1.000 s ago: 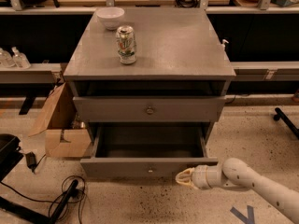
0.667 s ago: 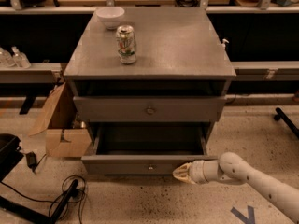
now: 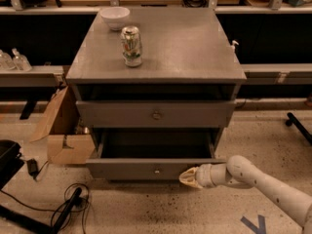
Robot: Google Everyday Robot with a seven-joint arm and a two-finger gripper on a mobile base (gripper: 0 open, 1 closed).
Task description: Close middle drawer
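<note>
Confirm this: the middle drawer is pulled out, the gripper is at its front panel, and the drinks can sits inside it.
Wrong on the drinks can: the camera view shows it standing on the cabinet top. The middle drawer is pulled out, with the gripper at its front panel.

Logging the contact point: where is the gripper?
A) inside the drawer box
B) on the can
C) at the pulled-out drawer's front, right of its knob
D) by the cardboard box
C: the gripper is at the front panel of the open middle drawer, just right of its knob.
</note>
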